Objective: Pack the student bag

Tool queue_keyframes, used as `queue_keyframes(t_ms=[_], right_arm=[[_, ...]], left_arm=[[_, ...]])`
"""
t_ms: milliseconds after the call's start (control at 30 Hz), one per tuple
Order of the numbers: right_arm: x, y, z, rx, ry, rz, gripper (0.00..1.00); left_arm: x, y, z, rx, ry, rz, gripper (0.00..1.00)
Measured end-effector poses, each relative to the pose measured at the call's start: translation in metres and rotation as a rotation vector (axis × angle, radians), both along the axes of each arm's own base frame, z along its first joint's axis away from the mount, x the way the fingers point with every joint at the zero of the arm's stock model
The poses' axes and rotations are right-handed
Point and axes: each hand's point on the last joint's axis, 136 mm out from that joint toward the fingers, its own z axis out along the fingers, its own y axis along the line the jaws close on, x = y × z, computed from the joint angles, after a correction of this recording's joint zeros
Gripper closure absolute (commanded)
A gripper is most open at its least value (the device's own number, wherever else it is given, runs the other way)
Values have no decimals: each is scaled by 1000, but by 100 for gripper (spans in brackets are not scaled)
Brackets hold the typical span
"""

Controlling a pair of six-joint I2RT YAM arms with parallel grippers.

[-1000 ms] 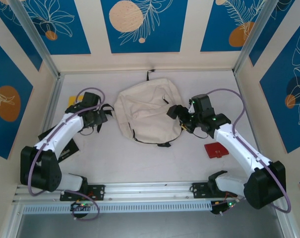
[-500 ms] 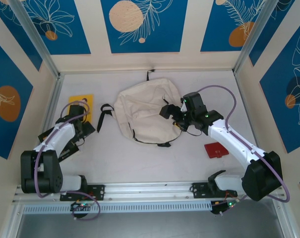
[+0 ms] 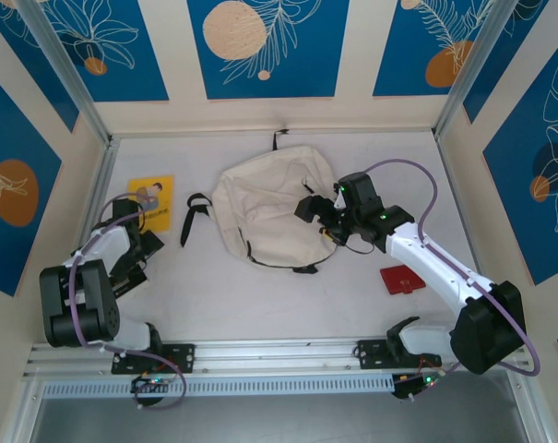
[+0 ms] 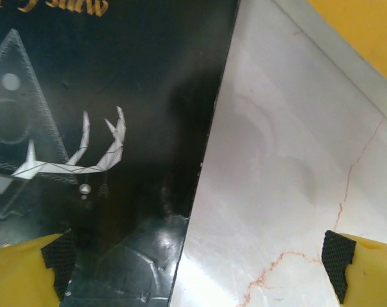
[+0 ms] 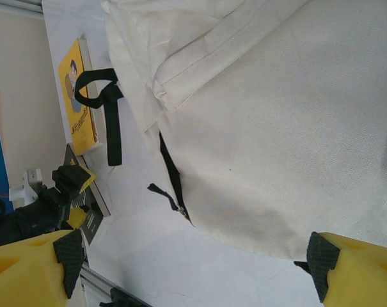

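From above, the student bag (image 3: 269, 217) lies flat in the middle of the table (image 3: 260, 305), its long axis running from the far wall towards the arms. The right gripper (image 3: 309, 207) sits at the bag's right edge, so we judge this arm much the nearer one. The left gripper (image 3: 136, 251) is well apart on the far left, near a yellow book (image 3: 151, 201).

At the left wrist, we see the fingertips (image 4: 55, 256) spread wide with nothing between them. They hang low over the edge of a dark book (image 4: 97, 128), with bare tabletop on the other side.

At the right wrist, the pads (image 5: 68, 252) also stand wide and grip nothing. Cream cloth fills the space ahead of them. A black zip (image 5: 171, 176) with its pull lies just beyond the jaws near the bag's rim, and a black strap (image 5: 109, 112) trails off towards the yellow book. We reckon any opening of the bag falls to this arm, working from the bag's right side.
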Motion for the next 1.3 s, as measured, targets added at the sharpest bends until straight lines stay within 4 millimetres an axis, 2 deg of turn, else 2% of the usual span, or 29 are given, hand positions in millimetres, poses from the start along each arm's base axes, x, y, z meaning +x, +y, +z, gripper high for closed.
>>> queue_keyframes(t_ms=[367, 600, 767, 967, 1300], right_arm=[[2, 2, 4, 2, -8, 2, 9], [3, 3, -1, -3, 6, 1, 9], [3, 3, -2, -6, 11, 2, 9], [2, 3, -2, -4, 14, -1, 9], [0, 6, -4, -10, 19, 5, 11]], left_arm=[[4, -12, -4, -70, -19, -38, 2], [9, -34, 0, -128, -77, -95, 3], [8, -66, 1, -160, -94, -184, 3], [2, -114, 2, -193, -91, -291, 3], [-18, -209, 3, -251, -87, -472, 3]])
